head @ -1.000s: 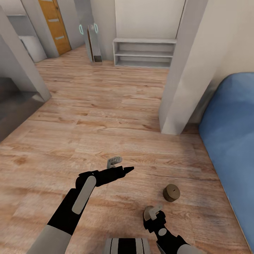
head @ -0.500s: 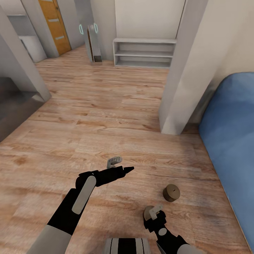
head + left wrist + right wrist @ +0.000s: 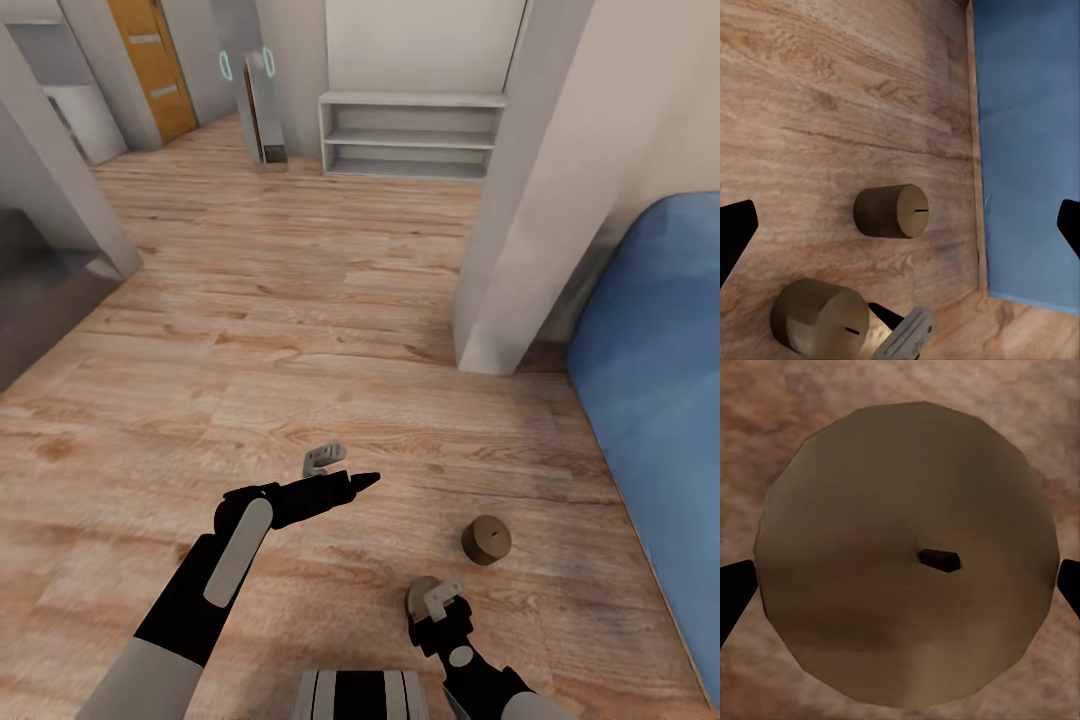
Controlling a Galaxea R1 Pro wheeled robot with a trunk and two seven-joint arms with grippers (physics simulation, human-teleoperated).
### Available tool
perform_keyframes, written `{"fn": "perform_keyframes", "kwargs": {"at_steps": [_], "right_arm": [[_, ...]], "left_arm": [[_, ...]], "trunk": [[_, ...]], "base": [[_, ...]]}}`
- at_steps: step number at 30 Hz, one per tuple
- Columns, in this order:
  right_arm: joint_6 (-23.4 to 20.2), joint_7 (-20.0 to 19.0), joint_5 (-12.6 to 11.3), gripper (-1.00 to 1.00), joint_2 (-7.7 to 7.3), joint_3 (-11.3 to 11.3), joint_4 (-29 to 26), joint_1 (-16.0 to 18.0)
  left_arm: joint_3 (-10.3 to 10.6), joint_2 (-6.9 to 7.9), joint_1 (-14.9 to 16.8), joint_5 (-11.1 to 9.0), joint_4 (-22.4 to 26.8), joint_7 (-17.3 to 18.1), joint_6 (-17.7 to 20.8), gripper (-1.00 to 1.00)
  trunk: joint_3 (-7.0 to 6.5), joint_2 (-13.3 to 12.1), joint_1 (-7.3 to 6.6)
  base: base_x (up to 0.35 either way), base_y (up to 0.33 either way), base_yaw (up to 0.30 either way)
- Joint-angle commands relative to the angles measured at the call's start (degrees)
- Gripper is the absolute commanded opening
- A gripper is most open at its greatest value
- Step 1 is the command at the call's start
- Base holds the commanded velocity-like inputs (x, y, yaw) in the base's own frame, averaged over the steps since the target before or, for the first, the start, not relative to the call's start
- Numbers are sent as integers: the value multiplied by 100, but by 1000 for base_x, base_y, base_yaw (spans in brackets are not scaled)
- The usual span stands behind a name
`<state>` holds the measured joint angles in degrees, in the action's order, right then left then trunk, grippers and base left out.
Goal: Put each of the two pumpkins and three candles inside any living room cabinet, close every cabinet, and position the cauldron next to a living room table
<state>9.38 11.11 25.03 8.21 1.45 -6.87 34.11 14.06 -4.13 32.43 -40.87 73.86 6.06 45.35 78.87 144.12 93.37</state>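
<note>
Two tan-beige candles stand on the wooden floor. One candle point(image 3: 487, 540) stands upright, apart from both grippers; it is also in the left wrist view point(image 3: 892, 211). The second candle point(image 3: 420, 594) point(image 3: 819, 315) stands upright under my right gripper point(image 3: 440, 603). The right wrist view looks straight down on this candle point(image 3: 904, 555) and its dark wick, with my right gripper point(image 3: 900, 589) open, one black fingertip on each side. My left gripper point(image 3: 340, 470) hovers open and empty above the floor, left of both candles, with its fingertips point(image 3: 735, 232) spread wide.
A blue sofa point(image 3: 650, 400) point(image 3: 1027, 142) runs along the right. A white wall corner point(image 3: 505, 260) stands ahead on the right. Farther off are a low white shelf unit point(image 3: 410, 135), an orange door point(image 3: 150, 60) and a grey step point(image 3: 40, 290) at the left.
The whole head view has shifted slightly, so the camera moved. Both arms and both candles hold the same places.
</note>
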Motion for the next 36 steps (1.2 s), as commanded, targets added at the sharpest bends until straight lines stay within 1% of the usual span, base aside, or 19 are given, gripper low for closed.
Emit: {"fn": "perform_keyframes", "kwargs": {"at_steps": [1, 6, 10, 22, 23, 36], "right_arm": [[1, -3, 0, 100, 0, 4, 1, 0], [2, -3, -4, 100, 4, 5, 0, 0], [2, -3, -5, 100, 5, 5, -5, 0], [12, -3, 1, 100, 5, 5, -16, 0], [12, -3, 1, -100, 5, 5, -16, 0], [20, -3, -7, -100, -9, 4, -27, 0]], "left_arm": [[0, 0, 0, 0, 1, 0, 0, 100], [2, 0, 0, 0, -2, 0, 0, 100], [0, 0, 0, 0, 2, 0, 0, 100], [1, 0, 0, 0, 1, 0, 0, 100], [2, 0, 0, 0, 1, 0, 0, 100], [8, 0, 0, 0, 0, 0, 0, 100]], "trunk": [[0, 0, 0], [0, 0, 0], [89, 5, 10], [89, 5, 10], [89, 5, 10], [89, 5, 10]], "base": [[0, 0, 0], [0, 0, 0], [0, 0, 0], [0, 0, 0], [0, 0, 0], [0, 0, 0]]}}
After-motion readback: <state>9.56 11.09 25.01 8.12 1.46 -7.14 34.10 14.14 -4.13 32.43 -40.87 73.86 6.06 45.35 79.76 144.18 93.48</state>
